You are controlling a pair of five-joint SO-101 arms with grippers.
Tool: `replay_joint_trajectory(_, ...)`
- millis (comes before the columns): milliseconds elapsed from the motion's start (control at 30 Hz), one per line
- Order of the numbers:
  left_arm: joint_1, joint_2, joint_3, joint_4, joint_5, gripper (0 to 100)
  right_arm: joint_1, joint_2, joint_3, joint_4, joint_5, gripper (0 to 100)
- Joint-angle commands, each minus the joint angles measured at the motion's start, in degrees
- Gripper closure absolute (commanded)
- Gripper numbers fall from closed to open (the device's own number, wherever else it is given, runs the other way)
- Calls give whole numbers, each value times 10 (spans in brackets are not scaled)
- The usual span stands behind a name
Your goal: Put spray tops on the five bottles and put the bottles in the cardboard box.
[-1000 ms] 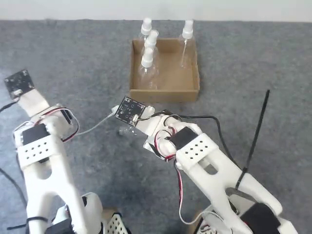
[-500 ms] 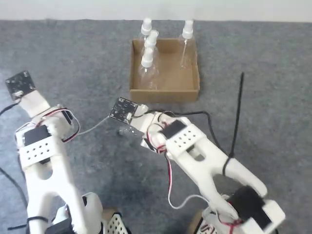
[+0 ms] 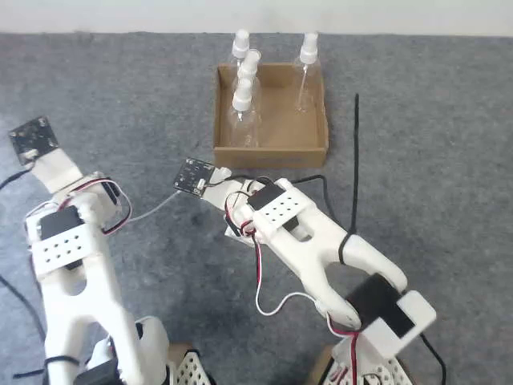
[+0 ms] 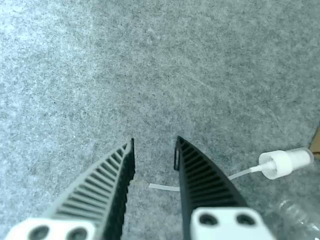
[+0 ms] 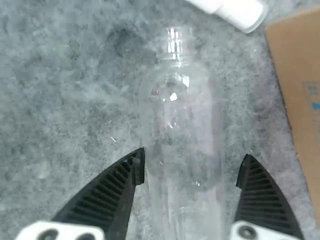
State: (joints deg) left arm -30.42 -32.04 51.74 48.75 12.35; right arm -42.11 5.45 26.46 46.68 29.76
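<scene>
While its jaws stand spread, the right gripper (image 5: 194,155) straddles a clear uncapped bottle (image 5: 175,100) lying on grey carpet (image 5: 60,75) just beside the cardboard box (image 3: 271,152).
The left gripper (image 4: 155,141), jaws also apart and holding nothing, hangs over carpet near a loose white spray top (image 4: 285,162); four capped bottles (image 3: 244,108) stand in the box.

Table cover (image 3: 120,96): grey felt-like cloth, rough, matt. Cardboard box (image 3: 270,152): brown paperboard, matt. Bottle (image 5: 180,125) beside box: clear plastic, glossy, smooth. Spray top (image 4: 285,162): white smooth plastic. Left gripper (image 4: 154,145), right gripper (image 5: 192,165): black matt ribbed plastic, white plastic bases.
</scene>
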Motion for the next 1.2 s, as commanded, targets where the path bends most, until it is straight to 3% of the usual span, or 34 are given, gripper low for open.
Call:
replay_joint_trajectory(0, 1, -4, -8, -13, 4, 877, 0, 1, -40, 7, 25, 723)
replay_joint_trajectory(267, 1, -4, -8, -12, 3, 877, 16, 6, -40, 33, 35, 732)
replay_joint_trajectory(500, 1, -4, -7, -12, 3, 877, 19, 5, -40, 51, 40, 857)
replay_joint_trajectory(633, 1, -4, -6, -14, 3, 877, 19, 5, -40, 80, 69, 861)
replay_joint_trajectory(1167, 1, -4, -6, -15, 2, 877, 50, -75, -36, 169, 69, 861)
